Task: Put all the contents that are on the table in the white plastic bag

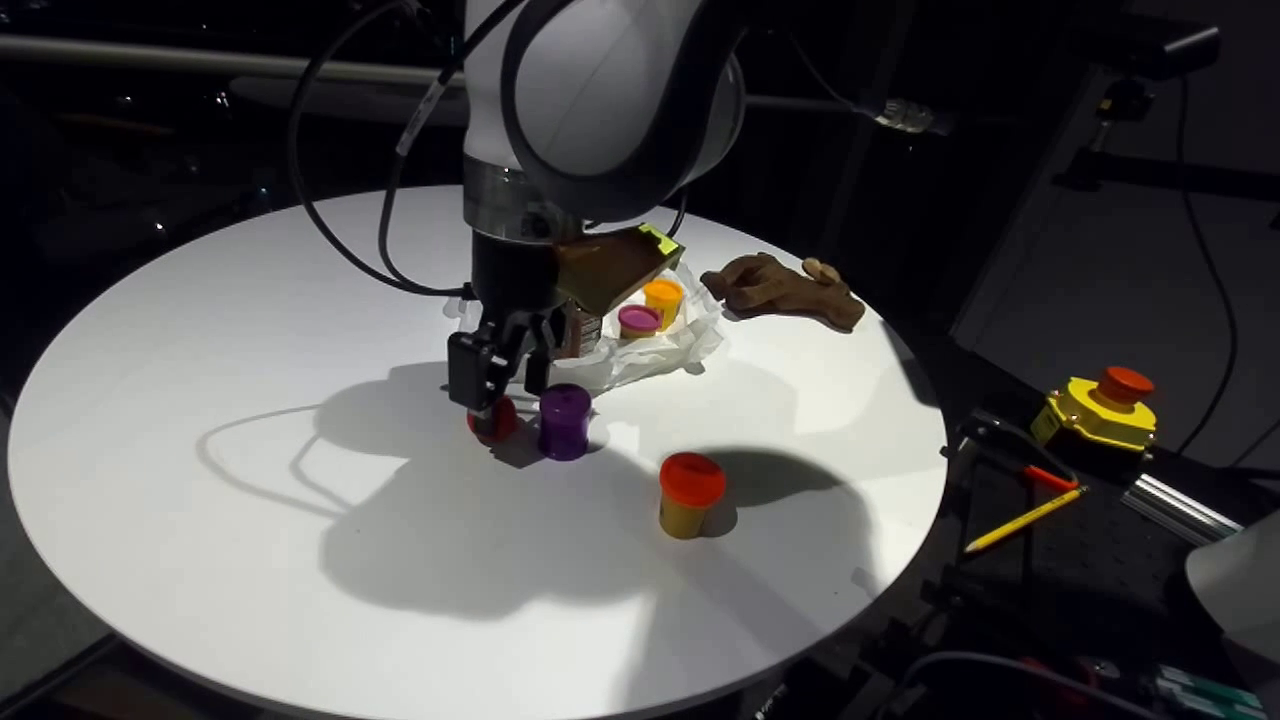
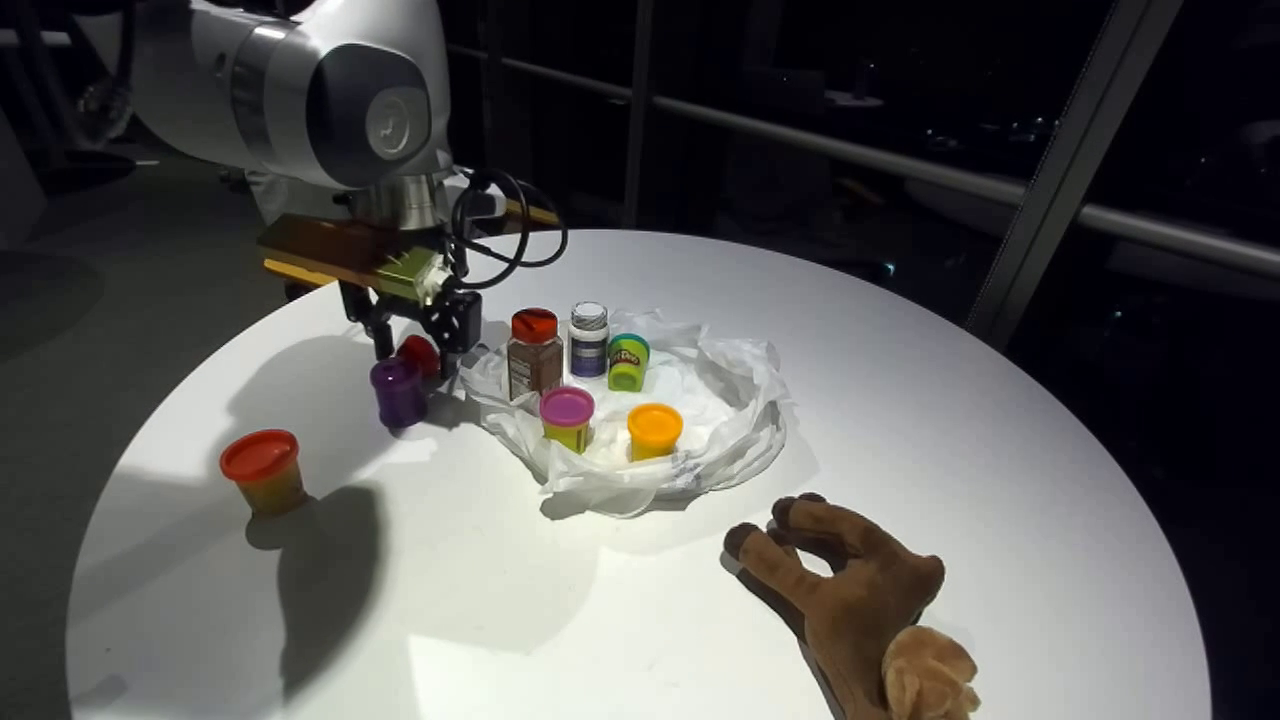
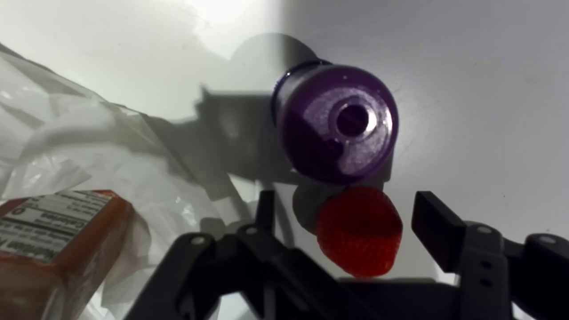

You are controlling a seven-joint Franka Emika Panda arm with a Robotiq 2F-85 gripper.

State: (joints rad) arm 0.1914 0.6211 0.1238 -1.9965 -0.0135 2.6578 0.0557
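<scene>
My gripper [image 3: 349,222] is low over the table [image 1: 250,600], its jaws apart on either side of a red ball [image 3: 360,235]. Gaps show between the ball and both fingers in the wrist view. Close beside the ball stands a purple cup [image 3: 342,124], upright. Farther off are a jar with an orange-red lid [image 1: 690,495] and a brown lumpy plush piece [image 2: 850,600]. The white plastic bag [image 2: 745,420] lies spread on the tabletop. On it stand a red-capped brown bottle [image 2: 535,360], a white bottle [image 2: 589,345], a green tub [image 2: 628,365], a pink-lidded jar [image 2: 567,415] and an orange-lidded jar [image 2: 655,430].
The bag's crumpled edge comes close to my gripper's side, with the brown bottle just inside it. Off the table, a yellow emergency-stop box [image 1: 1100,415] and a pencil [image 1: 1025,520] lie on a dark surface. Cables [image 1: 390,200] loop from my arm.
</scene>
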